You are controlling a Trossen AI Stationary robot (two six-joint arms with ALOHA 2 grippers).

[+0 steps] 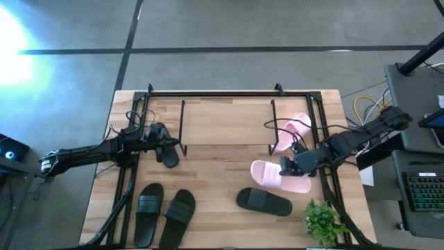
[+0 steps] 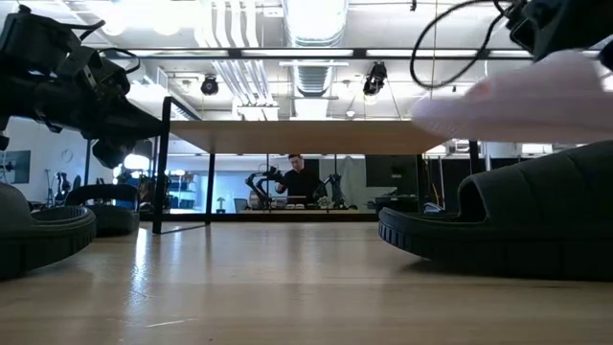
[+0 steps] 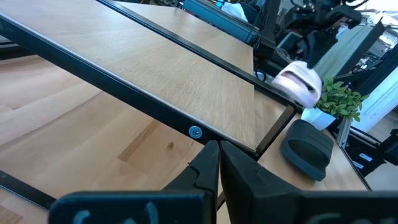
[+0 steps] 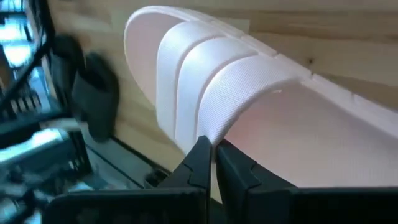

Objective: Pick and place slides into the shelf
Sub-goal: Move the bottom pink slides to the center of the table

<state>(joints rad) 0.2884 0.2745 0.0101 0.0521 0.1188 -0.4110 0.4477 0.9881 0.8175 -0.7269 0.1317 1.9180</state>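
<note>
Right gripper [image 1: 291,165]: its two dark fingers [image 4: 200,163] are pinched on the edge of the strap of a pink slide [image 1: 279,176]. The toe of this slide points away from the gripper, toward the middle of the table [image 1: 222,208].
Held pink slide: in the low view it looks lifted, above a black slide [image 2: 508,220].
Second pink slide [image 1: 290,132]: just behind the right gripper, at the right end of the shelf [image 1: 225,121], leaning on the wire leg.
Lone black slide [image 1: 263,201]: just in front of the right gripper, lying flat on the table.
Left gripper [image 1: 142,139]: at the left end of the shelf. Its fingers [image 3: 214,165] are pressed together, with nothing seen between them.
Black slide by the shelf [image 1: 163,146]: right beside the left gripper, at the shelf's left end. I cannot tell if the gripper touches it.
Pair of black slides [image 1: 164,206]: in front of the left gripper, side by side near the front edge.
Small green plant [image 1: 323,221]: in front of the right gripper, at the table corner.
Person [image 2: 299,177]: far off in the room behind the shelf.
</note>
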